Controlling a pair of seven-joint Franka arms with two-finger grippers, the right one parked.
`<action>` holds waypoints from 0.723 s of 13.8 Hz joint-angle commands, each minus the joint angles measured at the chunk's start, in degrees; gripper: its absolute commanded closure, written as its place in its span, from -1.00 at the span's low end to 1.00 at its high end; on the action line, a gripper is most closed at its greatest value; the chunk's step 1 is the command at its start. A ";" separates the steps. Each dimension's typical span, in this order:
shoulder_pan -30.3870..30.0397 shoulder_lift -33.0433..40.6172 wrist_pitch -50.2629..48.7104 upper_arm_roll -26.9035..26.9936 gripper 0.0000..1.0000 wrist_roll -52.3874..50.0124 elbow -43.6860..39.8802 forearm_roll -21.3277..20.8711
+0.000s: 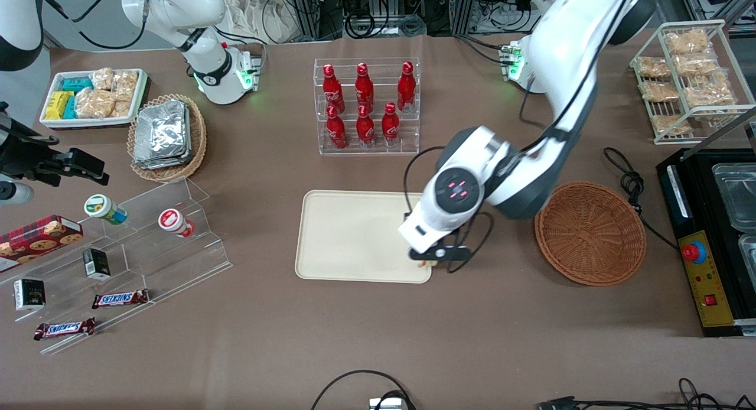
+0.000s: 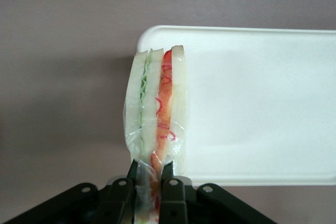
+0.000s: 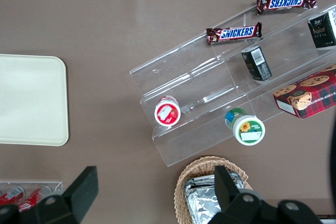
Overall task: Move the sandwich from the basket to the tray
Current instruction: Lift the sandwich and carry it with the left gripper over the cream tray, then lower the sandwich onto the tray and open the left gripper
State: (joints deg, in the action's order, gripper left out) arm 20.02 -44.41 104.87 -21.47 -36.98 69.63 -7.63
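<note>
My left gripper (image 1: 435, 257) is shut on the sandwich (image 2: 157, 109), a plastic-wrapped wedge of white bread with green and orange-red filling. In the left wrist view the gripper (image 2: 151, 176) pinches the wedge at one end. It holds the sandwich well above the cream tray (image 1: 348, 236), at the tray's corner nearest the front camera on the basket's side. In the front view only a sliver of the sandwich (image 1: 429, 263) shows under the fingers. The tray also shows in the left wrist view (image 2: 257, 103). The round reddish-brown basket (image 1: 590, 233) stands beside the tray and has nothing in it.
A clear rack of red bottles (image 1: 366, 106) stands farther from the camera than the tray. A black cable (image 1: 629, 182) lies by the basket, and a black machine (image 1: 709, 238) stands at the working arm's end. A clear stepped stand (image 1: 136, 250) with snacks is toward the parked arm's end.
</note>
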 commanded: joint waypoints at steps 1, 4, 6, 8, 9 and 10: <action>1.33 -4.00 1.56 0.55 1.00 -0.46 -2.76 -1.25; 2.13 -4.45 5.25 0.47 1.00 -2.48 1.64 -5.11; 2.13 -4.45 5.17 0.47 1.00 -2.84 3.13 -5.21; 1.96 -4.19 4.04 0.47 -0.08 -2.84 3.75 -5.12; 1.96 -3.58 2.29 0.47 -0.99 -2.66 4.36 -5.21; 1.61 -2.62 1.14 0.38 -1.00 -2.75 4.20 -5.03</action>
State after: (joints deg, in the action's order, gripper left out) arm 21.70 -49.77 108.14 -21.39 -38.66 72.36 -11.88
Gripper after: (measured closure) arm 0.744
